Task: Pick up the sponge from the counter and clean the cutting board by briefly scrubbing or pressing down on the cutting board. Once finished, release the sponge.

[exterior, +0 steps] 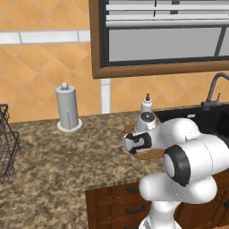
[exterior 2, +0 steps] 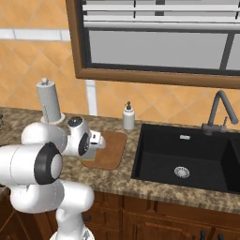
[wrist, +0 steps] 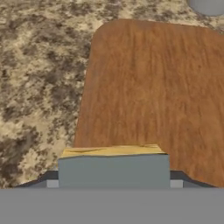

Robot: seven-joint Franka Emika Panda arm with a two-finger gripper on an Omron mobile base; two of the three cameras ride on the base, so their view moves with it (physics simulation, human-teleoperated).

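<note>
The gripper (wrist: 113,186) is clamped on the sponge (wrist: 113,168), held over the near edge of the cutting board (wrist: 157,96) on the counter (wrist: 39,78). A soap bottle (exterior 2: 128,116) stands at the board's 1 o'clock, the sink (exterior 2: 187,159) at 3, a paper-towel holder (exterior: 67,108) at 10, a wire rack (exterior: 6,143) far at 9.

We see a wall of orange diagonal tiles (exterior: 40,71) with a pale band (exterior: 42,36) running across it at 10 o'clock. A window (exterior 2: 159,40) in a brown wooden frame, with partly raised blinds, sits at 12 o'clock. Under it, at 3 o'clock, there is a black sink (exterior 2: 185,157) with a dark faucet (exterior 2: 218,112). Dark wooden drawers (exterior: 120,203) stand at 6 o'clock. The light is even and soft.
</note>
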